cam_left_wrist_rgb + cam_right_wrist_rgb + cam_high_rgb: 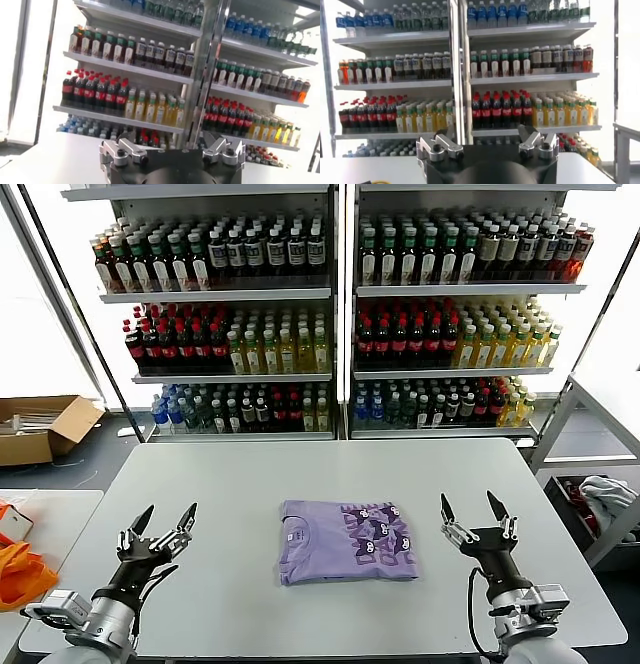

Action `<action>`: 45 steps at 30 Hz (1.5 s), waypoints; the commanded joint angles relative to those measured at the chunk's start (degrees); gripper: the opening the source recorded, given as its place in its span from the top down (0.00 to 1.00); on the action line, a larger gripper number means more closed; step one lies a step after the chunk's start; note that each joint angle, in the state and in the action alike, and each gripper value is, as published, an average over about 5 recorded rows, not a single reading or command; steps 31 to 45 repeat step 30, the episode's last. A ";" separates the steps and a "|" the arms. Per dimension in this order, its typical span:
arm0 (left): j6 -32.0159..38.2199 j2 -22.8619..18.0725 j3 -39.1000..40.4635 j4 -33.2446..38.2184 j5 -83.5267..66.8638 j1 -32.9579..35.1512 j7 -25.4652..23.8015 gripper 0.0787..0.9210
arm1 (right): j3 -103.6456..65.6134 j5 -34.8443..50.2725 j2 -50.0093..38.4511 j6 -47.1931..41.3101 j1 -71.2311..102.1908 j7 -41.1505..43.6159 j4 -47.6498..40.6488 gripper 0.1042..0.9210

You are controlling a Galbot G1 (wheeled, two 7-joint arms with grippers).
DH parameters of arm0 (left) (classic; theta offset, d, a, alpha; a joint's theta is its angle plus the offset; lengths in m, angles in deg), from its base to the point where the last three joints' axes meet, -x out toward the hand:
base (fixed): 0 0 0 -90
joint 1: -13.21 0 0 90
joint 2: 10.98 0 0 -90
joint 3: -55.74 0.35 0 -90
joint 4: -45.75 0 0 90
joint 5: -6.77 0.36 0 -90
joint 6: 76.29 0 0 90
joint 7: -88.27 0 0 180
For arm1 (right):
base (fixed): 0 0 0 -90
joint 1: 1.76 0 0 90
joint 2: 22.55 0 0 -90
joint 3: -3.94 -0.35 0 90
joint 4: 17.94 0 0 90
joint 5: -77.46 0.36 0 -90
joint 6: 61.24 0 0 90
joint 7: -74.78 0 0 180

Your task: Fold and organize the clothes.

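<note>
The clothes, a lavender T-shirt (345, 540) with a dark purple print, lie folded into a neat rectangle at the middle of the grey table (230, 484). A small white neck label shows on its left half. My left gripper (168, 515) stands open near the table's front left, well apart from the shirt, holding nothing. On the other side my right gripper (469, 503) is open too, a short way right of the shirt, its fingers pointing up and away. Both wrist views face the drink shelves and show no shirt.
Shelves of bottled drinks (330, 314) fill the back behind the table. An open cardboard box (40, 429) sits on the floor at the left. An orange cloth (20, 574) lies on a side table at the left. A grey-white clothes pile (600, 499) rests in a rack at the right.
</note>
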 commanded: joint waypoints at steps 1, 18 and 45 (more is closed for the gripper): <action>-0.48 -1.12 -1.39 0.05 2.59 1.15 -1.39 0.12 | -3.59 -0.03 0.86 1.05 3.94 0.98 0.64 0.12; -1.86 -2.45 -6.93 2.18 2.09 1.20 -9.24 0.12 | -7.14 -0.08 2.69 2.15 10.15 5.27 0.44 0.12; -1.27 -2.03 -8.97 3.57 1.98 1.09 -11.11 0.12 | -6.40 -0.73 2.46 2.76 10.84 5.48 0.48 0.12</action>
